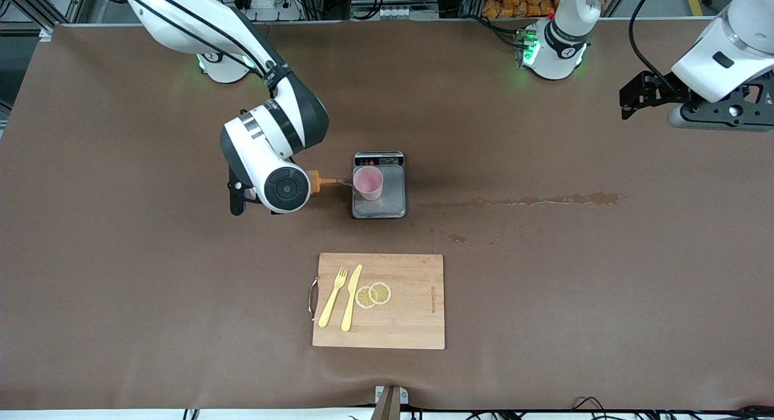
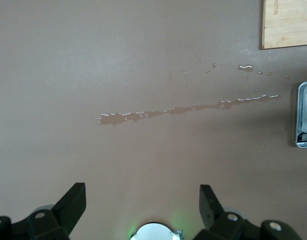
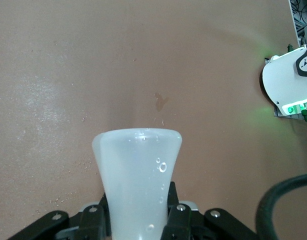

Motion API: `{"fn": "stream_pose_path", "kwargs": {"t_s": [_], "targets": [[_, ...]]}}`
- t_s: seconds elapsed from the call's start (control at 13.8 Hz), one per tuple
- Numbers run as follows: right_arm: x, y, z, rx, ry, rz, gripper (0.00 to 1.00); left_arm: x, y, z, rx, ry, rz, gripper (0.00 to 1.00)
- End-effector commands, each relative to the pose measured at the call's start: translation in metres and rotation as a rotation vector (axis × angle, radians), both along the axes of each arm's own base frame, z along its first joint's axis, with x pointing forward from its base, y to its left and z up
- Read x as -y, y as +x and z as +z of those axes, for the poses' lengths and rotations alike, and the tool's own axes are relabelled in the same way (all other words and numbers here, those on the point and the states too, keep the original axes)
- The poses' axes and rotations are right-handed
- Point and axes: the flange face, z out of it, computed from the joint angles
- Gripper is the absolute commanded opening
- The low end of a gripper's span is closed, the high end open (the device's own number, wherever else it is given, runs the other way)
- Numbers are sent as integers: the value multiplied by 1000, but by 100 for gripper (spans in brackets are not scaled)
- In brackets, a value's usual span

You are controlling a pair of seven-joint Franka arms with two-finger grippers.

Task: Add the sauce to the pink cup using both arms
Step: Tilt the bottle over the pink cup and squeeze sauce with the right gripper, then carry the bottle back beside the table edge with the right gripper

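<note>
The pink cup [image 1: 368, 183] stands upright on a small digital scale [image 1: 394, 196] in the middle of the table. My right gripper [image 3: 138, 210] is shut on the sauce bottle [image 3: 137, 165], whose translucent body fills the right wrist view. In the front view the bottle lies tipped sideways beside the cup, toward the right arm's end. Its orange nozzle [image 1: 321, 181] points at the cup's rim, and a thin pale thread seems to run from nozzle to cup. My left gripper [image 1: 630, 103] is open and empty, waiting high over the left arm's end of the table; it also shows in the left wrist view [image 2: 142, 202].
A long wet streak [image 1: 526, 200] lies on the brown table between the scale and the left arm's end, also in the left wrist view [image 2: 183, 109]. A wooden cutting board [image 1: 411, 323] nearer the camera holds a yellow fork [image 1: 334, 296], a knife [image 1: 351, 297] and lemon slices [image 1: 373, 294].
</note>
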Motion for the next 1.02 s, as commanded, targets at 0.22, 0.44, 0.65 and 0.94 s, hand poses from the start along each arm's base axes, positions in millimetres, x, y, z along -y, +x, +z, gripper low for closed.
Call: {"fn": "stream_pose_path", "kwargs": {"t_s": [0.22,0.44,0.65,0.94], "targets": [[53,28,40,-38,232,-56,46,0,-2,7,-4,4,-6,100],[95,43,64,-44,374,-72,49,1,-4,9,-1,4,-7,100],[149,55,79,-64,537,-95,49,10,-5,9,-1,3,-21,100],[206,64,83,-84,707,-123,53,11,-4,7,-6,-26,16,100]]}}
